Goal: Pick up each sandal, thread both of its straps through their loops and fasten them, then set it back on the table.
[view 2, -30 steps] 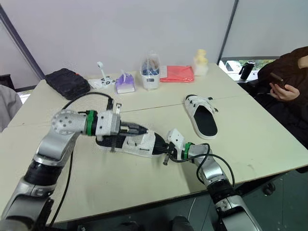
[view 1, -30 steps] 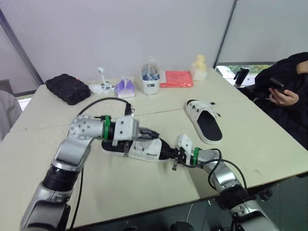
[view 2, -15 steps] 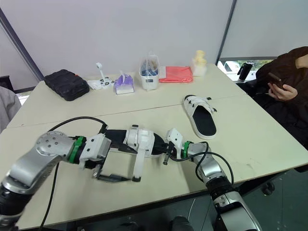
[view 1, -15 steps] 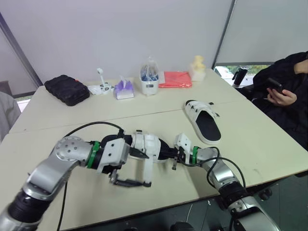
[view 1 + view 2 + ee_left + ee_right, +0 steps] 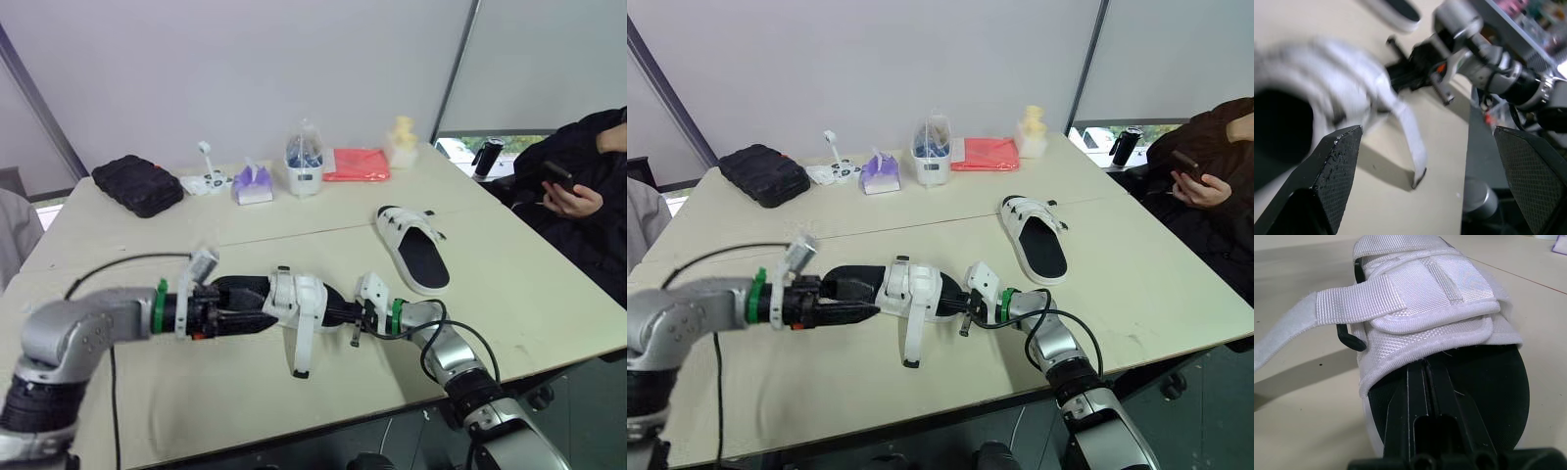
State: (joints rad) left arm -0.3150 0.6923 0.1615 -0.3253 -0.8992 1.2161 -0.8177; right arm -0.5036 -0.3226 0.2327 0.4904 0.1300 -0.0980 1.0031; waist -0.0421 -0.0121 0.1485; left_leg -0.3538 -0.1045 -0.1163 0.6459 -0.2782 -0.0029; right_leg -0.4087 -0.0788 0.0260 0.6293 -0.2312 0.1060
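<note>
The sandal (image 5: 297, 294) being worked on sits on the near middle of the worktop (image 5: 549, 304). Its long white strap (image 5: 299, 345) dangles unfastened toward the near edge, running out past the black loop (image 5: 1348, 337); whether it is threaded through I cannot tell. The right tool (image 5: 343, 313) is shut and holds down the sandal's right end, both fingers lying along the black insole. The left tool (image 5: 1426, 128) is released, its fingers spread wide at the sandal's left end and gripping nothing. The likely trouble is that hold by one end only: if the left tool nudges the shoe while reaching for the strap, the sandal could swing or slip away. The limp strap may also flop away from a closing pinch and miss the loop. The second sandal (image 5: 418, 245) lies sole down on the worktop, farther off to the right. Along the far edge stands a white tub (image 5: 306, 168) holding blue and dark items under clear plastic; what they are I cannot tell. Left of it a purple tissue pack (image 5: 253, 184) has a tissue poking up.
</note>
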